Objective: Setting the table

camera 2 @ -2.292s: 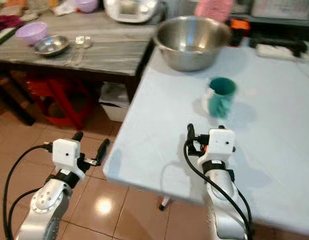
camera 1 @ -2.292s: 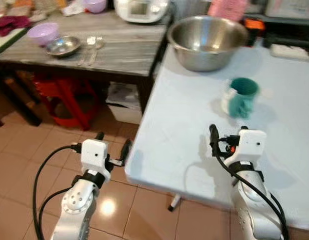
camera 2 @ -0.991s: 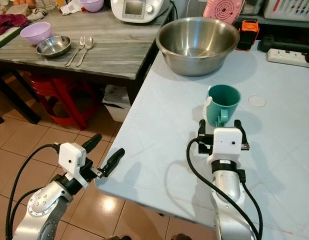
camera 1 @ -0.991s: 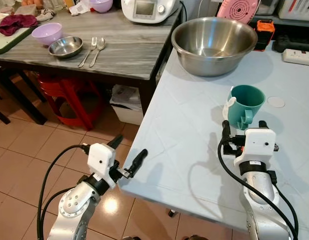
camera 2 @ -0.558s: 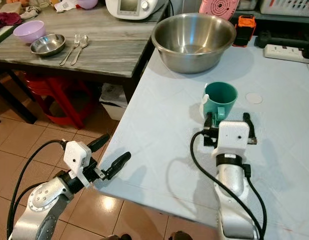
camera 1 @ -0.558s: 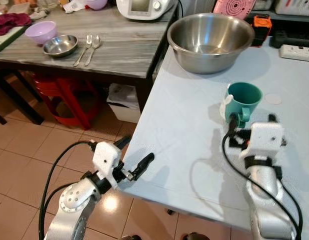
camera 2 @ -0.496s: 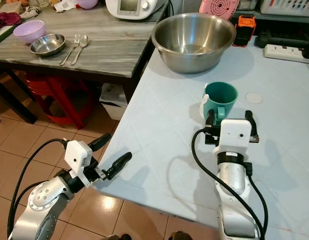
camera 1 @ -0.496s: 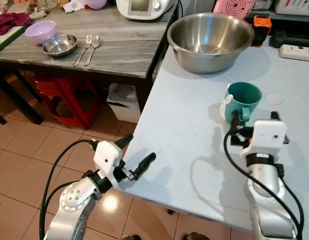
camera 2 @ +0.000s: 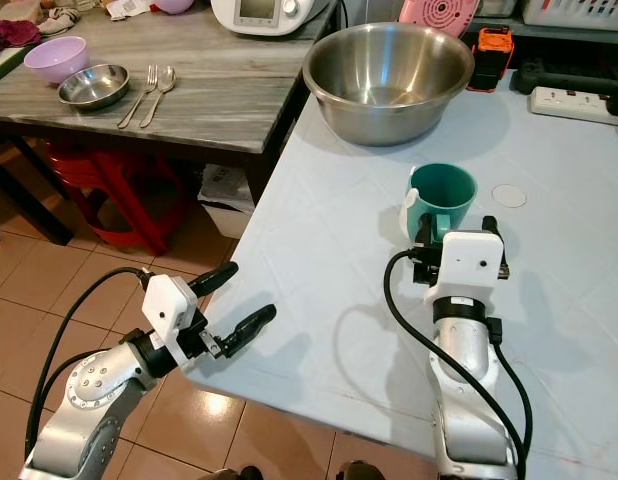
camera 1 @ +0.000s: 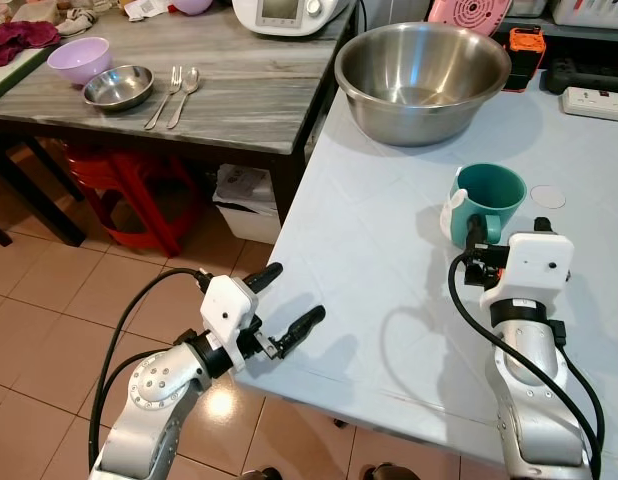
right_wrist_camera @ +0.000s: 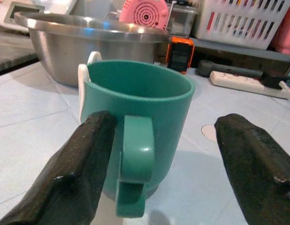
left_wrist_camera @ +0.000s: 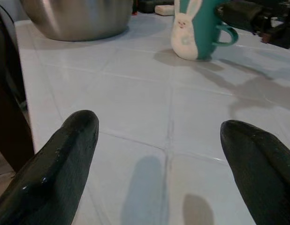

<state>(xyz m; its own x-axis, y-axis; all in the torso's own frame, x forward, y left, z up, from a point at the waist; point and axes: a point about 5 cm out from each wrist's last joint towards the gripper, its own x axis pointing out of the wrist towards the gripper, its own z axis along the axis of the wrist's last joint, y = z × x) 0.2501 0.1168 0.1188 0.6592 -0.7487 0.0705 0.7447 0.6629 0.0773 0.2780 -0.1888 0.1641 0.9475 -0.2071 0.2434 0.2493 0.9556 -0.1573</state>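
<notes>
A teal mug with a white bunny on its side stands upright on the pale blue table. Its handle points back at my right gripper. That gripper is open just behind the mug, with one black finger on each side of the handle and the mug body close ahead. My left gripper hangs open at the table's near left edge, holding nothing. In the left wrist view it looks across the tabletop toward the mug.
A large steel bowl sits at the back of the blue table, with a power strip to its right. The grey wooden side table on the left holds a purple bowl, a small steel bowl, and a fork and spoon. A red stool stands under it.
My right gripper has moved forward until its open fingers flank the mug's handle. My left gripper has come up and right to the table's edge.
</notes>
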